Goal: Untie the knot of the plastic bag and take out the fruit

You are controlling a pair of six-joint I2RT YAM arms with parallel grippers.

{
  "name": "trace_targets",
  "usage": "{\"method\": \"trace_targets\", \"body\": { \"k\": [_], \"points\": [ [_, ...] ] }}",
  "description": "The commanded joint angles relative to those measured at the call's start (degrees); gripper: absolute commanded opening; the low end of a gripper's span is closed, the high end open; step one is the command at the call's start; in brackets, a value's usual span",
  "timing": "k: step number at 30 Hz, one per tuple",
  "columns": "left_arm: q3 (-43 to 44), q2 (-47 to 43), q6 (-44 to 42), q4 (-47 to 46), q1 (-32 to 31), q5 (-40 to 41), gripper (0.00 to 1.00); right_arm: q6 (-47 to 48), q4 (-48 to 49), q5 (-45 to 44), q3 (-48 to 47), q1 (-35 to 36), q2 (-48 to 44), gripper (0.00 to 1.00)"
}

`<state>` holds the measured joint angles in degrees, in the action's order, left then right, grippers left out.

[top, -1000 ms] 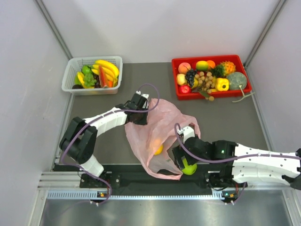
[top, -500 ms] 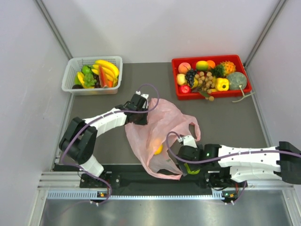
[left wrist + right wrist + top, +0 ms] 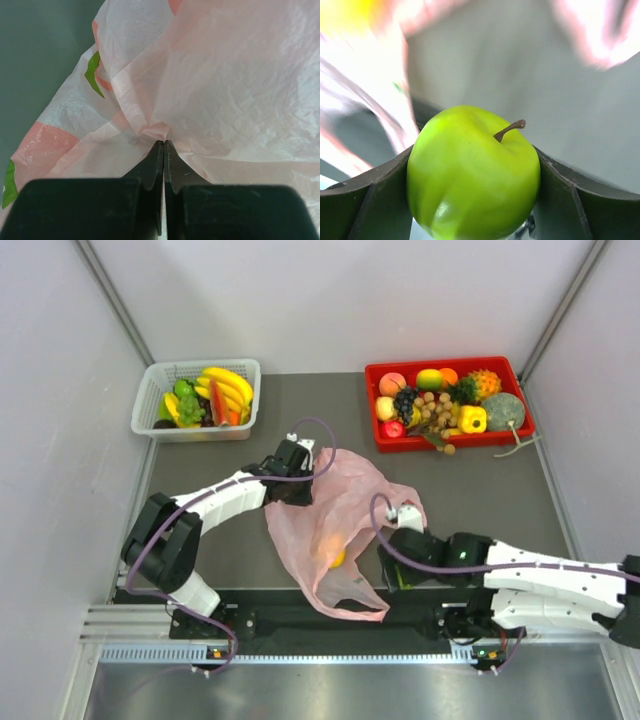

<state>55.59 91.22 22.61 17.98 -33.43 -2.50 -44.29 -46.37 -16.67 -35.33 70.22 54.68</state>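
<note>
The pale-pink plastic bag (image 3: 345,502) lies crumpled in the middle of the table, and an orange fruit (image 3: 336,557) shows through its film. No knot shows. My left gripper (image 3: 300,487) is shut on a fold of the bag's film (image 3: 150,131) at its far left edge; in the left wrist view (image 3: 164,144) the jaws are pressed together. My right gripper (image 3: 393,570) sits at the bag's near right side. It is shut on a green apple (image 3: 472,177), which fills the right wrist view; the top view shows only a sliver of it.
A red tray (image 3: 374,408) at the back right holds several toy fruits, among them a pineapple, grapes and a melon. A white mesh basket (image 3: 150,392) at the back left holds bananas and green pieces. Grey walls close in both sides.
My right gripper has closed on the green apple, which is now mostly hidden under the wrist. The left gripper has kept its hold.
</note>
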Motion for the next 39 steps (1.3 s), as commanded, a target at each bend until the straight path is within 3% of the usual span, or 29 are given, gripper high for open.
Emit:
{"method": "trace_targets", "body": {
  "k": [1, 4, 9, 15, 21, 28, 33, 35, 37, 39],
  "points": [
    [-0.49, -1.49, -0.11, -2.16, 0.56, -1.27, 0.0, 7.36, -2.24, -6.7, -10.09, -7.35, -3.78, 0.0],
    [-0.4, -1.05, 0.24, -2.6, 0.47, -2.24, 0.0, 17.55, 2.41, -5.49, -16.51, -19.82, -3.35, 0.0],
    [0.13, -1.39, -0.11, -1.72, 0.56, -2.07, 0.0, 28.63, 15.22, 0.92, -26.79, -42.13, 7.33, 0.0],
    [0.04, -2.71, -0.29, -0.58, 0.47, -2.07, 0.0, 31.11, 25.08, -0.38, -41.29, -55.25, 24.74, 0.0],
    [-0.4, -3.15, 0.15, -0.92, 0.47, -3.21, 0.0, 31.99, 26.25, -2.5, -59.74, -64.04, 44.41, 0.01],
    [-0.75, -2.71, 0.06, -1.54, 0.56, -4.44, 0.0, 33.84, 22.55, -1.44, -82.94, -66.7, 65.28, 0.07],
    [-1.19, -2.89, -0.02, -1.72, 0.47, -5.06, 0.0, 28.83, 22.64, -1.44, -85.78, -69.68, 72.23, 0.11],
    [-1.36, -2.8, -0.2, -1.72, 0.47, -4.97, 0.0, 28.39, 22.81, 0.13, -85.61, -72.31, 73.2, 0.2],
    [-1.36, -2.8, -0.29, -1.8, 0.47, -5.06, 0.0, 28.73, 23.07, 0.93, -84.73, -72.85, 73.03, 0.23],
    [-1.1, -2.45, -0.29, -2.07, 0.47, -5.14, 0.0, 30.4, 24.39, 1.81, -83.5, -73.2, 72.07, 0.34]
  ]
}}
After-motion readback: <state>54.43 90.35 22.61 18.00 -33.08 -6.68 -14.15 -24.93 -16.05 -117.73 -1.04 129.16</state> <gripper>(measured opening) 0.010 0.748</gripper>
